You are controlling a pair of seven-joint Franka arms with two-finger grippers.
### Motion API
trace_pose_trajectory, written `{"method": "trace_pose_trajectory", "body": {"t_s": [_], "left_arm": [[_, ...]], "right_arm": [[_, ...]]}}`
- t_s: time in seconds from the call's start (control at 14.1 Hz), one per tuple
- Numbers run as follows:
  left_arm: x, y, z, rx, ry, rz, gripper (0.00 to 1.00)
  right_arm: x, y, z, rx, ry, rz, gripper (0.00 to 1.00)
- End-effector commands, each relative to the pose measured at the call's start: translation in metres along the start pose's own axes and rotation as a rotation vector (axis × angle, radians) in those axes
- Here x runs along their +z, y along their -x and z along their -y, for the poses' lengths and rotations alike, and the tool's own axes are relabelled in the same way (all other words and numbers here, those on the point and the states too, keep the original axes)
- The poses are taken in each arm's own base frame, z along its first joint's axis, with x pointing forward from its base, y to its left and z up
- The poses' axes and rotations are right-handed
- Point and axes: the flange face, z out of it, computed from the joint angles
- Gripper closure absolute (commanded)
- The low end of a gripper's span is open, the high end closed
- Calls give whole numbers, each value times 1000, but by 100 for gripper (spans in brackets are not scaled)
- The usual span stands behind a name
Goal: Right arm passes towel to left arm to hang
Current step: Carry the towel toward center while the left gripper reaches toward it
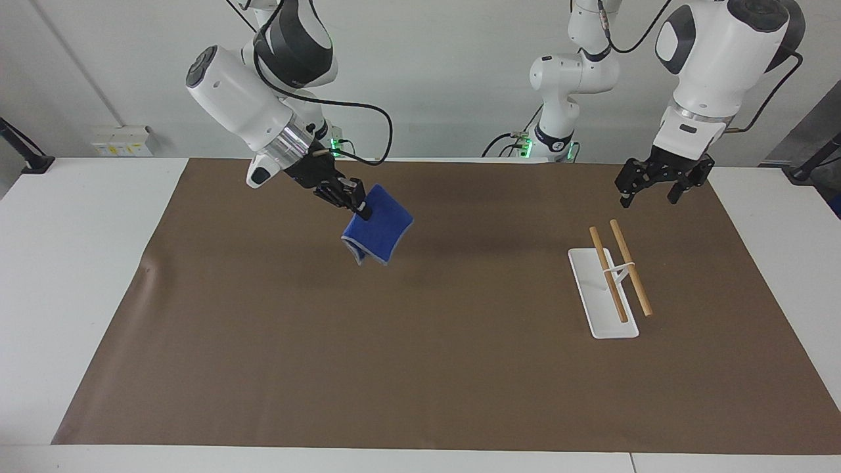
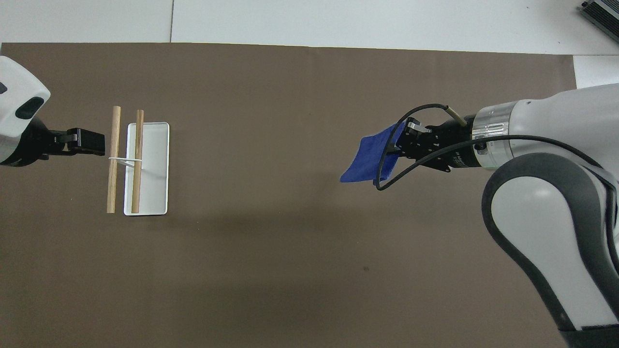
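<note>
Blue towel point(image 1: 378, 226) hangs in the air over the brown desk point(image 1: 420, 368), pinched by the right end effector point(image 1: 358, 205) at its 10 o'clock corner. Left end effector point(image 1: 660, 187) waits, fingers spread, over the desk near the wooden rack point(image 1: 617, 276).

You see the left arm point(image 2: 19, 121) cut by the overhead view's edge; the right gripper point(image 1: 358, 209) hides the towel's point(image 1: 378, 226) pinched corner.

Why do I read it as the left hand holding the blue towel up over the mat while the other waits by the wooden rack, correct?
Not quite: the right hand grips the towel, lifted clear of the brown mat. The left hand is the one waiting by the wooden rack. The facing view shows each arm's base.
</note>
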Motion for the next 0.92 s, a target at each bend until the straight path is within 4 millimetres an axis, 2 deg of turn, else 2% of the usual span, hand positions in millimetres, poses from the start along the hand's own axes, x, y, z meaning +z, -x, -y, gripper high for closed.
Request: {"method": "trace_pose_trajectory", "body": {"t_s": [0.0,0.14,0.28,0.36,0.5,0.57,0.71,0.85], "left_arm": [[-2,9,0,-15,8,7,0],[-1,13,-4,-1,4,29,0],[-2,18,-33,29,22,29,0],[-3,21,-48,-35,85,39,0],[-9,19,-67,-283,237,51,0],[-11,17,-79,-378,286,38,0],[-3,25,-108,-497,340,32,0],[10,37,-123,-668,443,19,0]], "right_arm": [[4,11,20,160,-107,1,100],[18,20,32,280,-144,-30,100],[41,29,41,344,-160,-39,100],[53,31,44,377,-169,-38,100],[81,41,53,400,-194,-44,100],[87,43,55,426,-199,-45,100],[87,44,56,454,-198,-41,100],[90,45,55,455,-187,-33,100]]}}
